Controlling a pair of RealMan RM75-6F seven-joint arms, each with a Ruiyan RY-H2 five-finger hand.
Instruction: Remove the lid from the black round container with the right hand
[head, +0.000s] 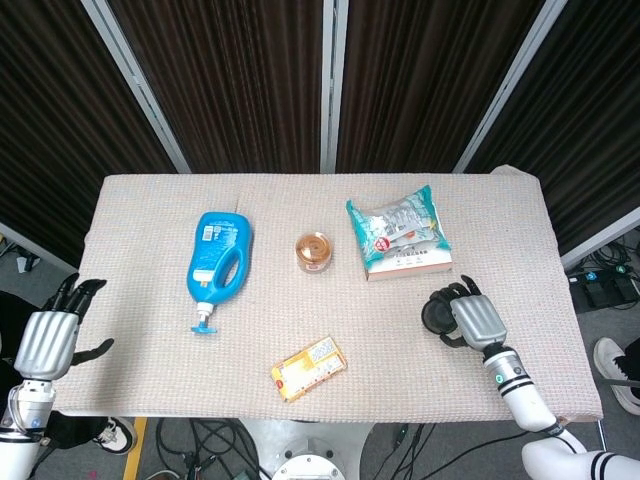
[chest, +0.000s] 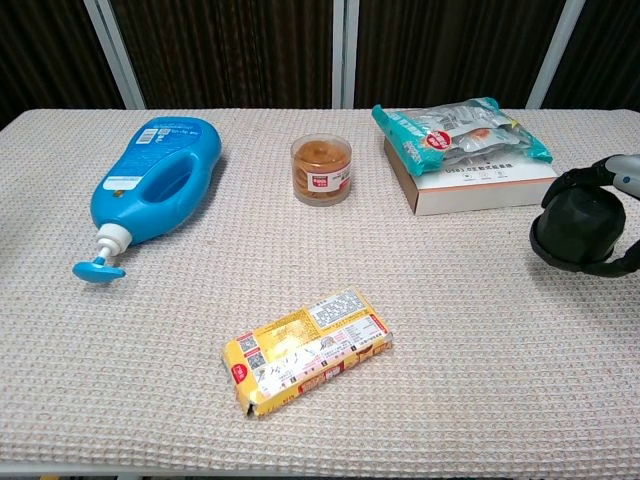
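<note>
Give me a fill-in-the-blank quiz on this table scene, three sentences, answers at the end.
1. The right hand holds a round black ____.
2. The blue bottle lies on its ____.
3. The snack bag rests on top of a white ____.

Missing words: lid; side; box

The right hand (head: 474, 320) hangs low at the table's right side, fingers curled. The left hand (head: 45, 342) hovers off-table, fingers spread.
</note>
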